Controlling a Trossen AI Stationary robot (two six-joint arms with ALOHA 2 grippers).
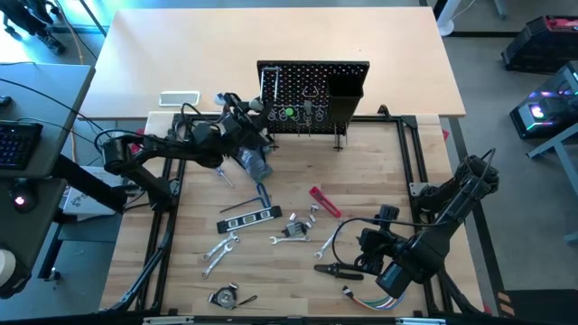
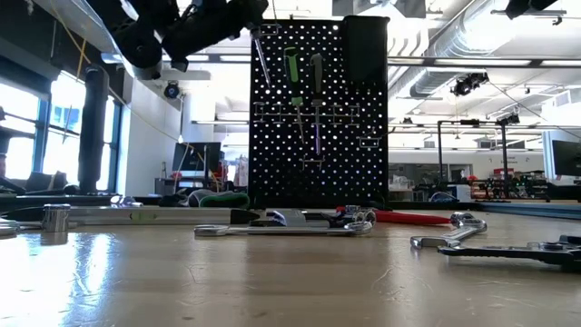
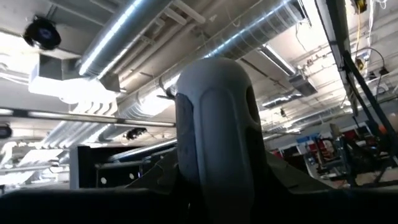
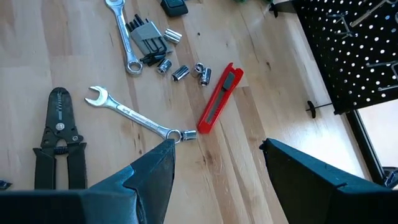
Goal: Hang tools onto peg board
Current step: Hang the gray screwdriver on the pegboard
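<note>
My left gripper (image 1: 242, 119) is up beside the peg board's (image 1: 312, 95) left edge, shut on a tool with a thick grey handle (image 3: 214, 118). In the low view a thin metal shaft (image 2: 261, 56) slants down from it along the peg board (image 2: 318, 118). A green-handled tool (image 2: 291, 73) and a second tool (image 2: 316, 86) hang on the board's hooks. My right gripper (image 4: 217, 180) hovers open over the near right of the table, above a red-handled tool (image 4: 217, 99) and a silver wrench (image 4: 134, 115). A black level (image 1: 246, 217) lies flat on the table. My left gripper pinches the lower part of the grey handle (image 3: 214, 180) between its two fingers. The fingers slant upward. The handle's rounded end (image 3: 214, 68) stands out beyond them. The tool is lifted clear of the table.
Loose tools lie over the table's middle: wrenches (image 1: 219, 250), black-handled pliers (image 4: 59, 143), a hex key set (image 4: 146, 37), small sockets (image 4: 180, 71). A tape measure (image 1: 223, 295) and a bundle of coloured wires (image 1: 370, 298) are at the near edge. A black bin (image 2: 365, 45) sits on the board's right side.
</note>
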